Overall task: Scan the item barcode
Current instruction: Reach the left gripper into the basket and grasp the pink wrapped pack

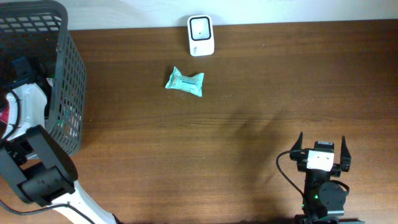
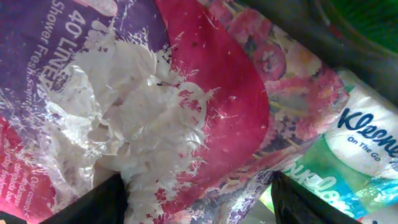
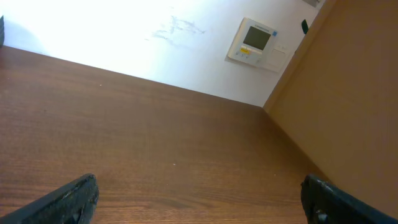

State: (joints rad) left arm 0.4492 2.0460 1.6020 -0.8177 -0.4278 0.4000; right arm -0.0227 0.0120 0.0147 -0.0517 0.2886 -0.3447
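Note:
The white barcode scanner (image 1: 201, 35) stands at the table's back edge. A teal packet (image 1: 185, 82) lies just in front of it. My left arm (image 1: 37, 168) reaches into the dark mesh basket (image 1: 68, 81) at the left, so the overhead view partly hides its gripper. In the left wrist view my left gripper (image 2: 198, 186) stands wide, its fingers (image 2: 99, 202) straddling a pink and purple packet of liners with crinkled white plastic. Whether they press on it I cannot make out. My right gripper (image 1: 321, 144) rests open near the front right, nothing between its fingers (image 3: 74, 199).
Inside the basket, a Kleenex tissue pack (image 2: 367, 134) and a green packet (image 2: 311, 177) lie beside the pink one. The basket's mesh walls close in around my left gripper. A brown panel (image 3: 348, 93) rises past the table's right side.

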